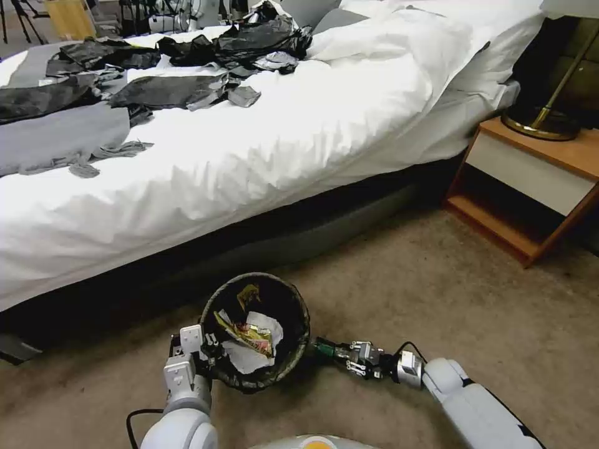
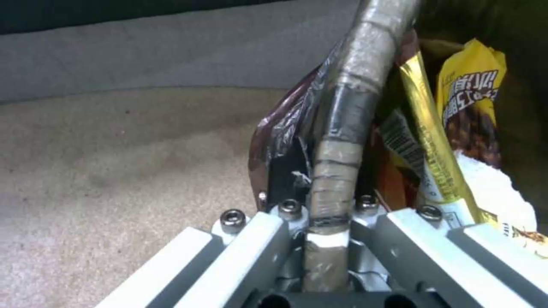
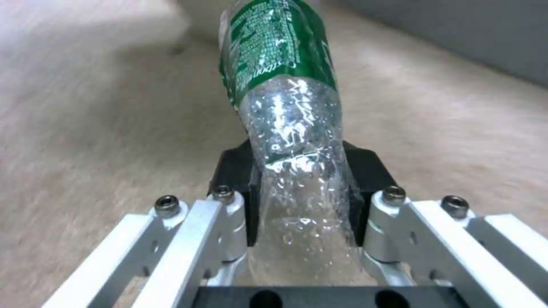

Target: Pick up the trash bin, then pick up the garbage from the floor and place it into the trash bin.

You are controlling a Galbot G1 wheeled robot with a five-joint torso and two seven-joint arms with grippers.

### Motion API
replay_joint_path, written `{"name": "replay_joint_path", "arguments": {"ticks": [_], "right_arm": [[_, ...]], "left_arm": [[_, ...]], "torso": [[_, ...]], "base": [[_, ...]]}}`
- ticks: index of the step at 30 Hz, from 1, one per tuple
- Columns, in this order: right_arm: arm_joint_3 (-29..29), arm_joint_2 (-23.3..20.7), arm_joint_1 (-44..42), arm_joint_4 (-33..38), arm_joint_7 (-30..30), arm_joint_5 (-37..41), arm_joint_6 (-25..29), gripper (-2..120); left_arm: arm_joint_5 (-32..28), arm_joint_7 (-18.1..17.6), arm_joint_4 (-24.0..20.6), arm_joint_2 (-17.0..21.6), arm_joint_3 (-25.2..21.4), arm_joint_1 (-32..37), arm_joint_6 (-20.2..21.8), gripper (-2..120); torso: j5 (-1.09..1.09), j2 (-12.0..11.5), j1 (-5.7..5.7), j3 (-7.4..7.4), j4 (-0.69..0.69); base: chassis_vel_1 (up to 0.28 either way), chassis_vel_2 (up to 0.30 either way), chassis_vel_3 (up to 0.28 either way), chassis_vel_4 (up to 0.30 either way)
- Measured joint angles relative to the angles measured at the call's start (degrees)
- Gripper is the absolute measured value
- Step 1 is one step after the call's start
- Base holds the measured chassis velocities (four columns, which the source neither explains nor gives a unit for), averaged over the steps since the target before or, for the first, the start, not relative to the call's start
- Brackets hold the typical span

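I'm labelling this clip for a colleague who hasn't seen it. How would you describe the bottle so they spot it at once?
On the carpet beside the bed, the trash bin hangs by its rim from the left gripper. Just right of it, the right gripper is shut on the bottle. It is crumpled clear plastic with a green label, unlike the wrappers inside the bin.

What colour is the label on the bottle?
Green with white print, on the clear bottle; the right wrist view shows it best.
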Motion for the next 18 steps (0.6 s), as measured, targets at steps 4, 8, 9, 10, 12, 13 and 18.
{"name": "replay_joint_path", "arguments": {"ticks": [4,8,9,10,12,13,18], "right_arm": [[4.58,-0.44,-3.63,3.65,1.72,7.1,1.33,23],[9.35,-0.87,-6.48,8.33,2.17,11.19,2.45,23],[10.63,-0.99,-7.25,10.09,2.26,12.11,2.51,23],[10.63,-0.99,-7.25,10.09,2.26,12.11,2.51,23],[13.33,-1.22,-8.85,14.67,2.63,14.34,2.53,23],[14.61,-1.31,-9.66,17.5,2.94,15.54,2.44,23],[18.54,-1.39,-12.93,30.77,4.18,19.8,0.7,23]], "left_arm": [[-0.22,0.0,-0.12,0.31,-0.02,-0.13,0.27,0],[-0.22,-0.04,-0.16,0.48,0.19,-0.11,0.39,0],[-0.22,-0.04,-0.18,0.49,0.24,-0.1,0.4,0],[-0.22,-0.04,-0.18,0.49,0.24,-0.1,0.4,0],[-0.17,-0.05,-0.28,0.5,0.34,-0.06,0.41,0],[-0.12,-0.05,-0.34,0.5,0.38,-0.03,0.41,0],[0.29,-0.1,-0.39,0.42,0.7,0.09,0.41,0]], "torso": [[0.0,0.0,0.0,0.0,0.0],[0.01,0.0,0.0,0.0,-0.01],[0.0,0.0,0.0,0.0,-0.01],[0.0,0.0,0.0,0.0,-0.01],[0.0,0.0,0.0,0.0,-0.01],[-0.01,0.0,0.0,0.0,-0.01],[-0.01,0.0,0.0,0.0,0.0]], "base": [[0.0,0.0,0.0,0.0],[0.0,0.0,0.0,0.0],[0.0,0.0,0.0,0.0],[0.0,0.0,0.0,0.0],[0.0,0.0,0.0,0.0],[0.0,0.0,0.0,0.0],[0.0,0.0,0.0,0.0]]}}
